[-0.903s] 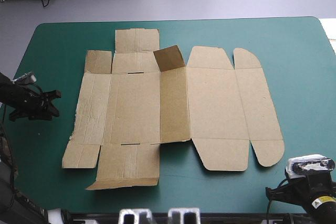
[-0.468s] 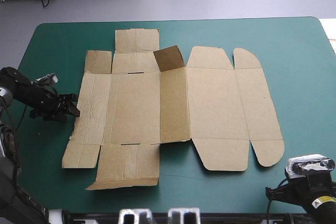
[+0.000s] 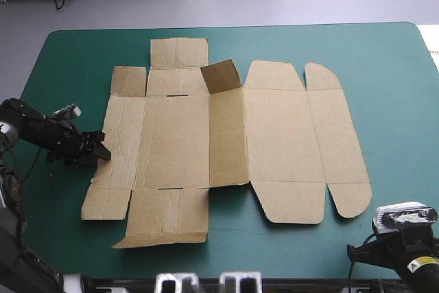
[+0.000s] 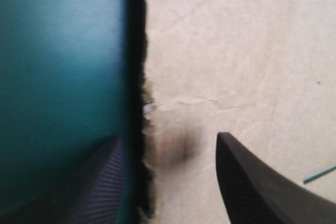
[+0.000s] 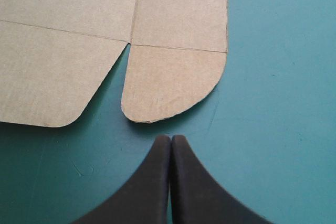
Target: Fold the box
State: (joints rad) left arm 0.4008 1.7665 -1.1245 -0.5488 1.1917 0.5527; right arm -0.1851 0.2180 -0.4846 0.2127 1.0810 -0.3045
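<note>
The brown box lies as a flat cut sheet across the middle of the teal-green table, with one small flap standing up near its far side. My left gripper is at the sheet's ragged left edge. In the left wrist view this gripper is open, one finger over the cover, the other finger over the board, the edge between them. My right gripper is shut and empty, just short of a rounded corner flap at the box's near right.
Bare teal-green cover runs in a wide band to the right of the box and a narrower one along the near edge. A pale object shows past the table's right edge.
My left gripper has moved right across the cover, from well clear of the box to its left edge. The box and the right arm have not moved.
</note>
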